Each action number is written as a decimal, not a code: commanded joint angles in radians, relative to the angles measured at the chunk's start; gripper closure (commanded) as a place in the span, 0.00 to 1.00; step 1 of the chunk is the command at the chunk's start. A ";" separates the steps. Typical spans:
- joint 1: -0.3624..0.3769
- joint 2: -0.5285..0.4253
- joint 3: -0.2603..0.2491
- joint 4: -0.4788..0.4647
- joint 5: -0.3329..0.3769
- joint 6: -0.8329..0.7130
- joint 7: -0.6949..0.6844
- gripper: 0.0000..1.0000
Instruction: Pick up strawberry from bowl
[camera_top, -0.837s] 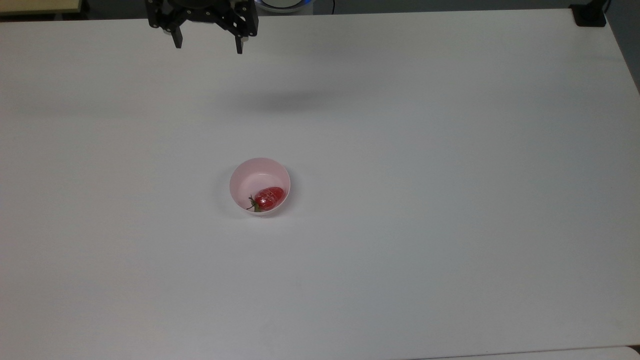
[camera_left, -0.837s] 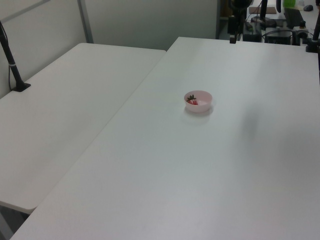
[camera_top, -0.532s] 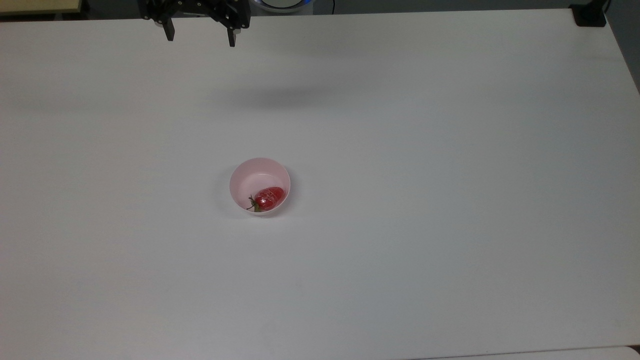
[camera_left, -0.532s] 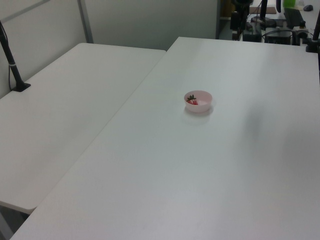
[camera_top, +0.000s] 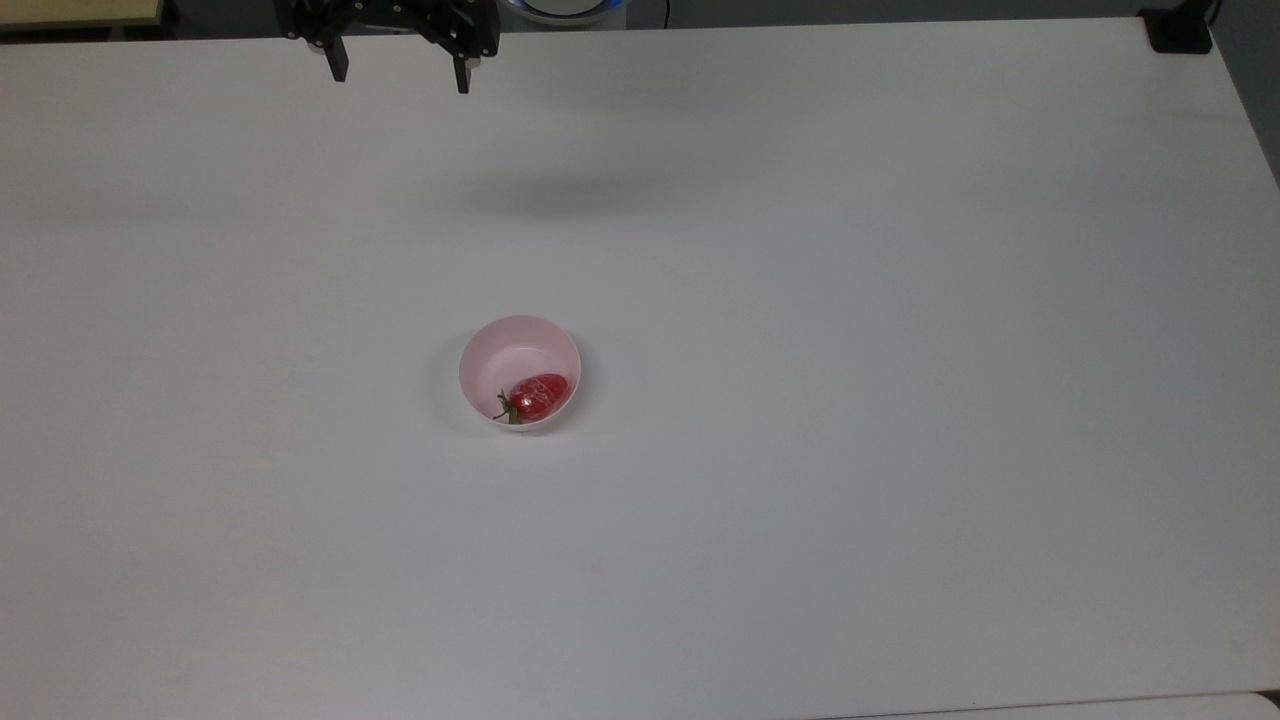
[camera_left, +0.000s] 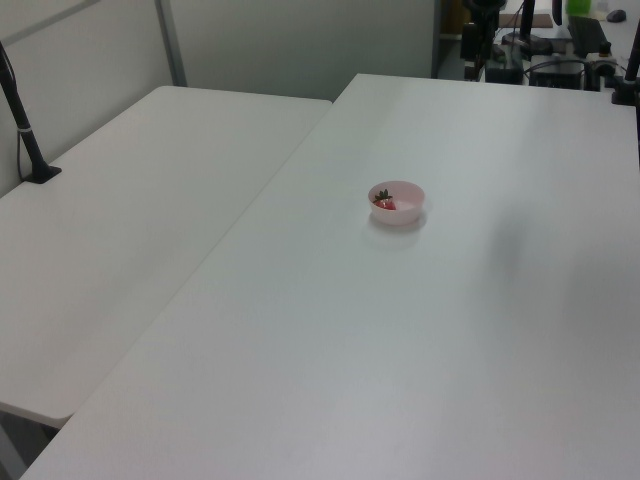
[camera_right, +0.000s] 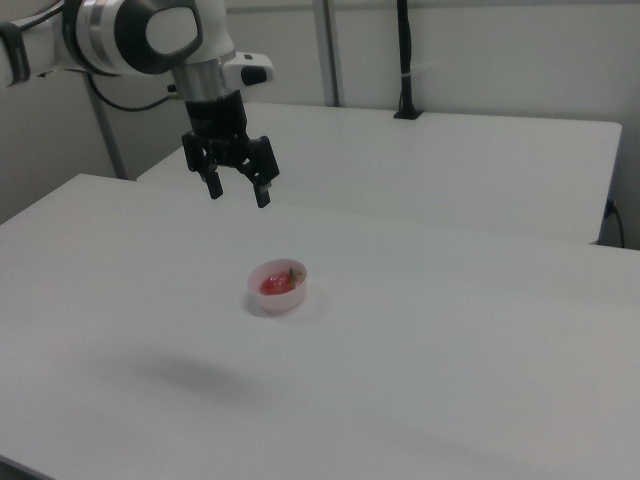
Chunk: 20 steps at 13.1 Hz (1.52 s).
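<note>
Gripper (camera_right: 238, 192) hangs high above the table (camera_right: 450, 340), fingers spread wide, nothing between them. In the top view it sits at the upper edge (camera_top: 400, 75), left of centre, well apart from the bowl (camera_top: 500, 350). Its shadow (camera_top: 570, 195) falls on the table between gripper and bowl in the top view.

Strawberry (camera_top: 538, 394) lies inside the bowl, against the wall nearest the top view's bottom edge, green stem toward the top view's left. In the right view the strawberry (camera_right: 275, 283) shows red over the bowl (camera_right: 262, 302) rim, below and to the right view's right of the gripper. In the left view the bowl (camera_left: 408, 212) sits mid-table, strawberry (camera_left: 385, 203) at the left view's left side of it. A second white table (camera_left: 130, 210) stands just beside the first.
</note>
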 joint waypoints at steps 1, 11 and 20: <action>-0.004 -0.026 0.001 -0.017 -0.003 -0.018 -0.020 0.00; 0.048 0.172 0.017 0.001 0.005 0.275 0.207 0.01; 0.140 0.440 0.012 0.007 -0.032 0.571 0.396 0.33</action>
